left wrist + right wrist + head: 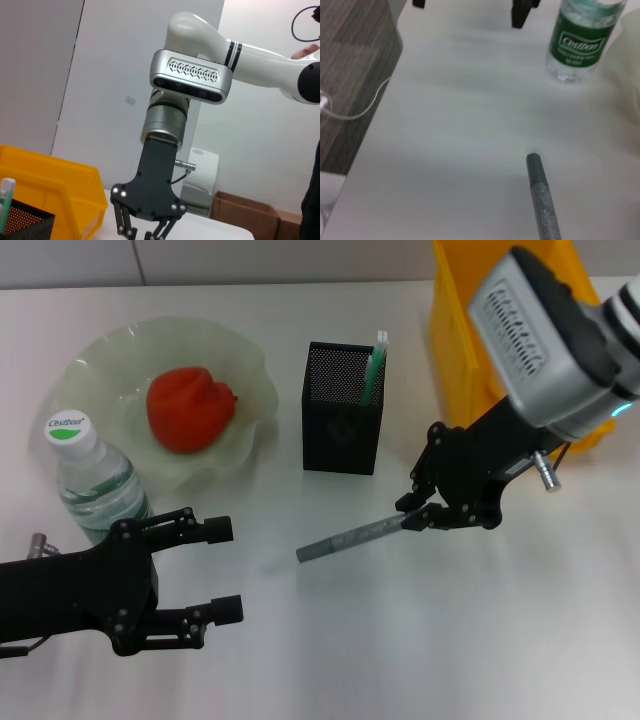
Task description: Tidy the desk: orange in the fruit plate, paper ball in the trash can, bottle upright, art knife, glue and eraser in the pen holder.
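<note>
Grey knife [352,537] clamped at one end by the right gripper [428,508].
Left gripper [215,570] hangs spread wide beside the upright bottle [95,478]; cup [343,408] behind.

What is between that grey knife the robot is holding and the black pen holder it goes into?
Nothing visible. The right gripper holds the knife by one end, and only bare table lies between it and the pen holder, whose open top already holds a green stick.

The yellow bin [455,340] runs off the head view's top; its contents seem hidden behind the right arm.
</note>
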You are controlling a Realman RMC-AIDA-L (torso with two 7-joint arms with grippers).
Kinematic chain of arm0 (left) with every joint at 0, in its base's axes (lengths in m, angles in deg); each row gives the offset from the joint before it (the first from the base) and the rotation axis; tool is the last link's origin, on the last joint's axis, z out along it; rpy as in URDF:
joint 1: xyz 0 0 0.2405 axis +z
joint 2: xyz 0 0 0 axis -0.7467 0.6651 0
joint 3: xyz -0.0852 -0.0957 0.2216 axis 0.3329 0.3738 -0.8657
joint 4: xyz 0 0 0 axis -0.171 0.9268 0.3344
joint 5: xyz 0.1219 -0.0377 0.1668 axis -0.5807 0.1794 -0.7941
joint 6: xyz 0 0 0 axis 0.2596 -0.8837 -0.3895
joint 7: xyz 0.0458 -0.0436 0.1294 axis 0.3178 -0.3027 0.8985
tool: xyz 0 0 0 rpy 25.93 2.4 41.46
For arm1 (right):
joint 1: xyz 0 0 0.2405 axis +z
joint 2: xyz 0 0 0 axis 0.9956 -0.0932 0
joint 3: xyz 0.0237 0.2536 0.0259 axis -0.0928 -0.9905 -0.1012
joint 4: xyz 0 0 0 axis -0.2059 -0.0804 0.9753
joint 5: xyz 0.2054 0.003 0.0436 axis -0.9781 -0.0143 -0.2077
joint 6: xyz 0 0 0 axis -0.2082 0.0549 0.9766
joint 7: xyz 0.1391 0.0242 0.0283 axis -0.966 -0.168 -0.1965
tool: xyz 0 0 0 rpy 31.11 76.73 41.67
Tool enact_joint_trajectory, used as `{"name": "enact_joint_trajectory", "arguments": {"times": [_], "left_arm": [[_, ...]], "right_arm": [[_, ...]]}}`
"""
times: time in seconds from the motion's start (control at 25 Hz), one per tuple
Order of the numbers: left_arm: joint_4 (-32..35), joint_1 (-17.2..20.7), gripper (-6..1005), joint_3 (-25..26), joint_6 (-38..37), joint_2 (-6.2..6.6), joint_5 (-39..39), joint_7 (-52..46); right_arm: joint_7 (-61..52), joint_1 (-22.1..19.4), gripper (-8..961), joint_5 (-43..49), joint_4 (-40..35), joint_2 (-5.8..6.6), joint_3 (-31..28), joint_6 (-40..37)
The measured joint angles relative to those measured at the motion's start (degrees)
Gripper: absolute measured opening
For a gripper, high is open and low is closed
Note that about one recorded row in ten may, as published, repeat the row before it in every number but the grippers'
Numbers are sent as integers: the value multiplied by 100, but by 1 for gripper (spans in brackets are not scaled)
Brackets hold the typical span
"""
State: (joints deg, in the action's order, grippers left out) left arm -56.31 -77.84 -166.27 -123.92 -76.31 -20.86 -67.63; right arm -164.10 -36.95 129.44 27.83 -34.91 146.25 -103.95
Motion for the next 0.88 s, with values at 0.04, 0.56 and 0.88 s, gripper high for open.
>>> {"name": "enact_joint_trajectory", "arguments": {"times": [0.04,0.56,0.88], "left_arm": [[0,-1,818,1,0,0,0,0],[39,46,817,8,-6,-26,7,26],[36,11,816,20,-20,-59,10,13]], "right_arm": [[36,-25,131,-4,0,0,-104,-26],[865,-1023,122,-1325,74,88,-1633,-567],[1665,-1942,121,-2374,244,51,-2158,-720]]}}
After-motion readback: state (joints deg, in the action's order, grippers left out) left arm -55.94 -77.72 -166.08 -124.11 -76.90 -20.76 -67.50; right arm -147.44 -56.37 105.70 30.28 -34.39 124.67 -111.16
